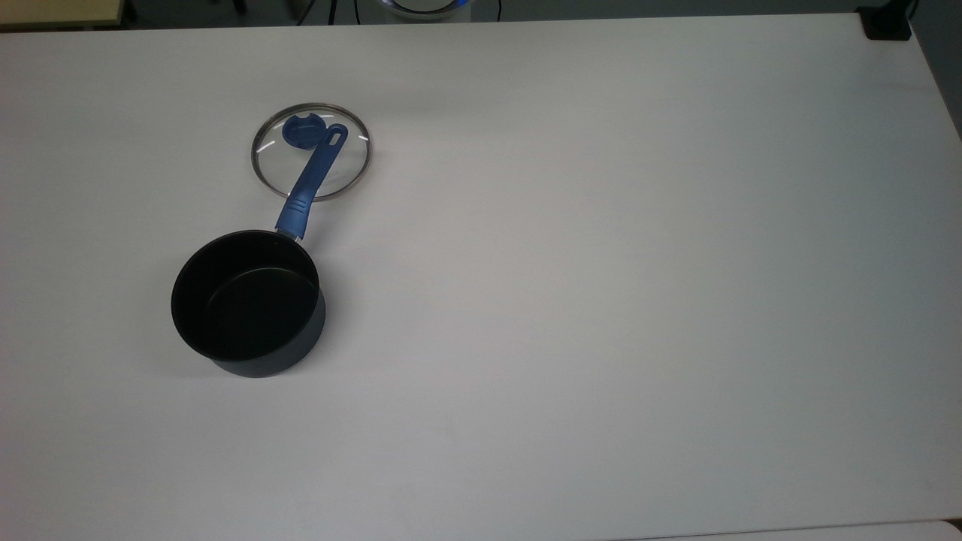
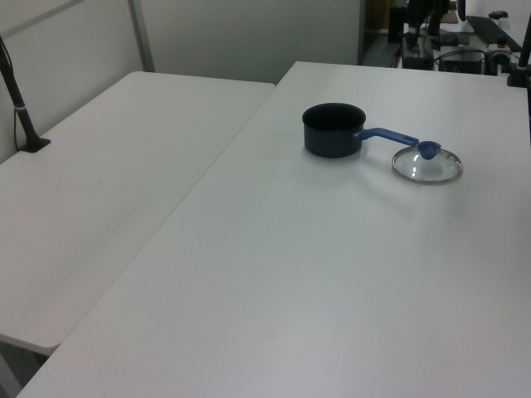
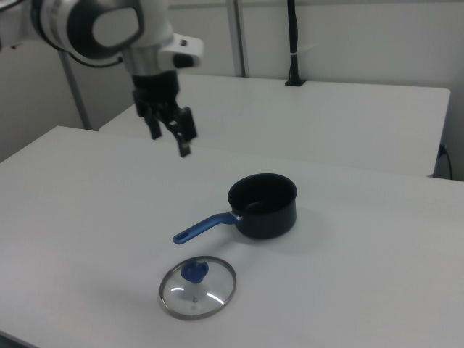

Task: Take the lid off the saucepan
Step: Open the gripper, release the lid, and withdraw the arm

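In the upper left of the right view, the black two-finger gripper [image 3: 168, 134] hangs in the air with its fingers spread and nothing between them, well apart from everything on the table. The round clear glass lid [image 1: 311, 152] with a thin metal rim and flat blue knob lies flat on the smooth white table [image 1: 601, 300], off the small dark blue-grey saucepan [image 1: 248, 302]. The pan sits open and upright in the top view's left half, its long blue handle [image 1: 311, 180] reaching over the lid, with wide bare tabletop toward the top view's right edge.

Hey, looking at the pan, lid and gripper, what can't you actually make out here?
- Lid: top view, the saucepan handle crosses it, hiding a strip of glass.
- Lid lettering: too small in the right view.
- Saucepan's far outer wall: right view, hidden by the pot itself.
- Gripper: right view, arm cut off by the top edge.
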### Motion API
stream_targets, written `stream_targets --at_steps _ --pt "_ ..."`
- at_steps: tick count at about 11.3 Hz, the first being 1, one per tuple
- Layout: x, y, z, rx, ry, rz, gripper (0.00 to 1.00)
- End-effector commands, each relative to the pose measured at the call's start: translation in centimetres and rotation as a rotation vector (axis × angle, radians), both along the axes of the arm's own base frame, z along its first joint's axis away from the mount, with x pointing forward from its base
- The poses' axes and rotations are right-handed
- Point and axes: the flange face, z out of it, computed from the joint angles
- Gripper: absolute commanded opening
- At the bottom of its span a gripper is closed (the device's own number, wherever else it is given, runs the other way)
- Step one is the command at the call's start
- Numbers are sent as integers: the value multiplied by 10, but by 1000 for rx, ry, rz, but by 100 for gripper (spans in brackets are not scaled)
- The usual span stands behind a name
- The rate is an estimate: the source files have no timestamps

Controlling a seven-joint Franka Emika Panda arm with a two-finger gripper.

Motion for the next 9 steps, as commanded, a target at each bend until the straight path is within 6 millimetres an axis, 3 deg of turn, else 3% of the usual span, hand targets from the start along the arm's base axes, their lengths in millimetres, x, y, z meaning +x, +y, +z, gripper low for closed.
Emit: stream_targets --at_steps 1,2,4,9 --pt "9 59 7 -66 52 84 100" --pt "18 70 -1 -135 57 126 100" --pt "42 73 -25 -209 53 154 100" --pt "45 79 -18 -221 36 169 100"
